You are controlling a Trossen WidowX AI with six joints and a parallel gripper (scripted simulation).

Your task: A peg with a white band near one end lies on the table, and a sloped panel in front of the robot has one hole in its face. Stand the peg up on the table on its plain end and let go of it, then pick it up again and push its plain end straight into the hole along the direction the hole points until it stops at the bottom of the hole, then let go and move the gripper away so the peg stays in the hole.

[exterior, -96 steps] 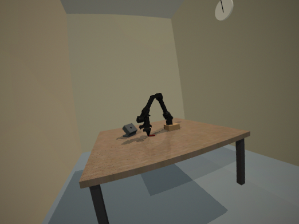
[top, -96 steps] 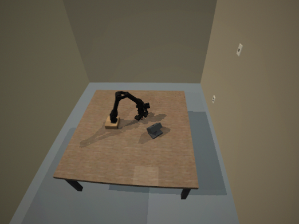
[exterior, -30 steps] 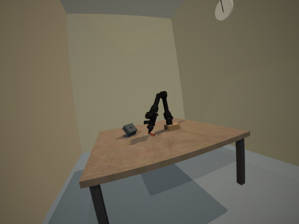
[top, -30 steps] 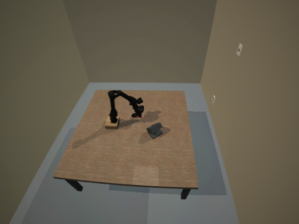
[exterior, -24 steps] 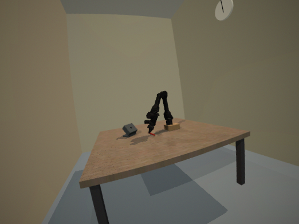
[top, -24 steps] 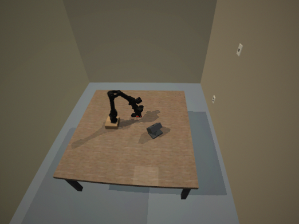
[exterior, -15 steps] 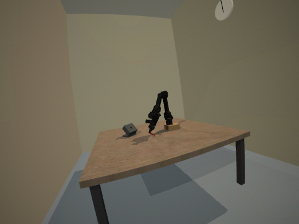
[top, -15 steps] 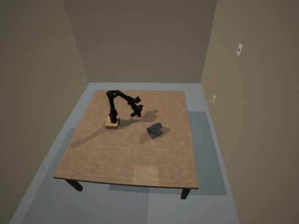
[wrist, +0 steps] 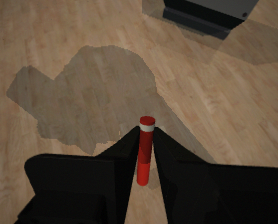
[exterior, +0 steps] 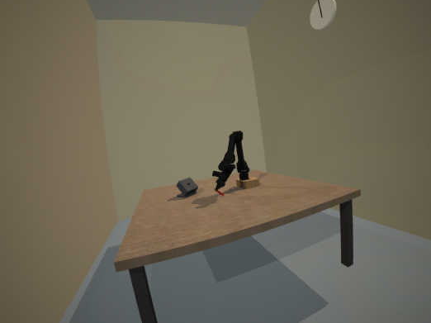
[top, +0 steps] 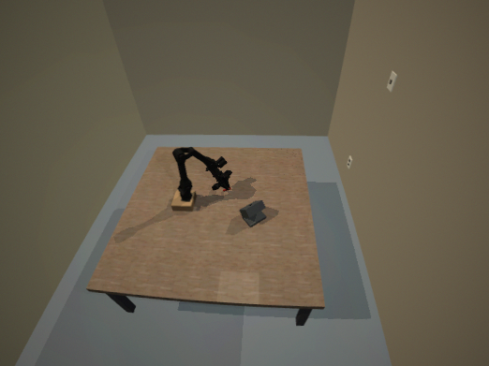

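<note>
The red peg (exterior: 220, 193) (wrist: 144, 155) is between the fingers of my gripper (top: 229, 189) (exterior: 216, 190) (wrist: 146, 130), which is shut on it near the white band. The banded end is at the fingertips. In the exterior view the peg is tilted, its plain end slanting down toward the arm's base. Whether that end touches the table (top: 187, 256) (exterior: 264, 205) cannot be told. The dark sloped panel (top: 253, 210) (exterior: 186, 187) (wrist: 212, 11) stands apart from the gripper. Its hole (exterior: 189, 183) shows as a small dark spot.
The arm's wooden base block (top: 183, 202) (exterior: 248, 182) sits on the table behind the gripper. The panel's foot (top: 256, 219) rests on the table. The arm's shadow falls across the table beside the peg.
</note>
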